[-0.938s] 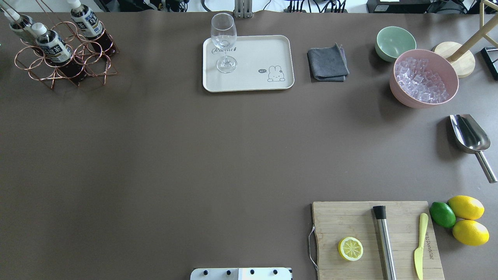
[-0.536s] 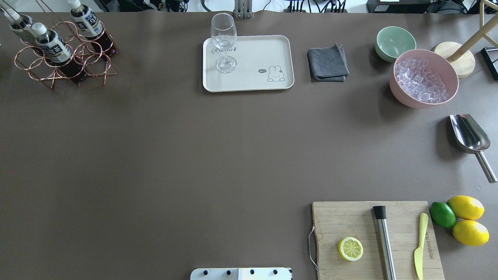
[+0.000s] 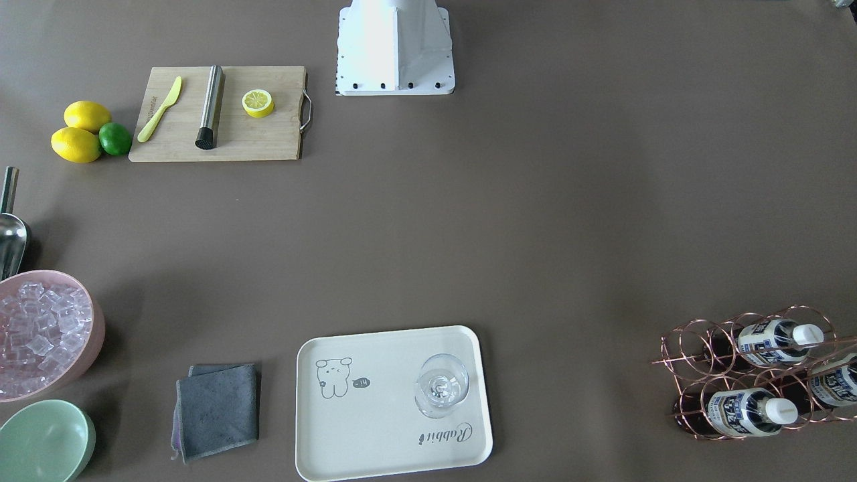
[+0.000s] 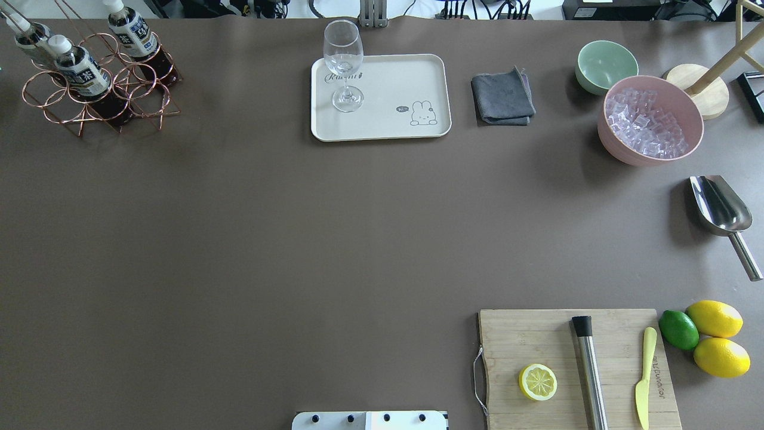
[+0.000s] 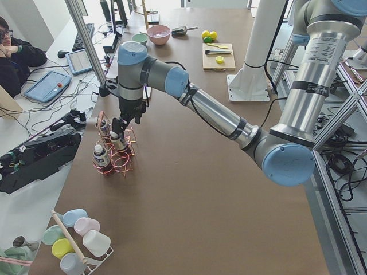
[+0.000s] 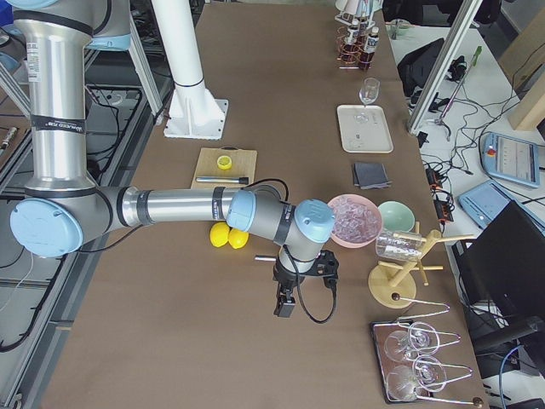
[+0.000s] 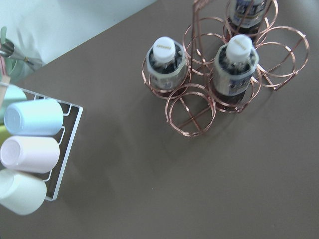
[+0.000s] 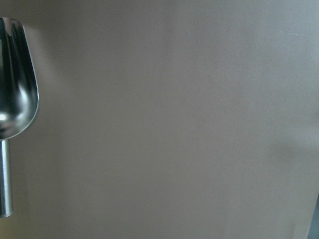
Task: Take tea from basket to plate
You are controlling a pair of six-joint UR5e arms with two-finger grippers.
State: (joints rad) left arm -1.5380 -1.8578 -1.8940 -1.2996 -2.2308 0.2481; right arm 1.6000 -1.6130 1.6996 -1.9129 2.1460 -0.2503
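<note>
Three tea bottles [image 4: 82, 73] with white caps stand in the copper wire basket [image 4: 141, 94] at the table's far left corner. They also show in the front view [image 3: 750, 410] and from above in the left wrist view [image 7: 167, 59]. The cream plate [image 4: 394, 83] lies at the far middle with a clear glass [image 4: 344, 65] standing on it. My left gripper [image 5: 118, 126] hangs just above the basket [image 5: 114, 159]; it is open. My right gripper [image 6: 284, 304] hangs over the table's right end; I cannot tell its state.
Grey cloth [image 4: 502, 98], mint bowl [image 4: 606, 64] and pink bowl of ice [image 4: 650, 119] stand right of the plate. A metal scoop [image 4: 722, 212] lies at the right edge. A cutting board [image 4: 537, 340] carries a lemon half, muddler and knife. A cup rack [image 7: 35, 149] stands beside the basket.
</note>
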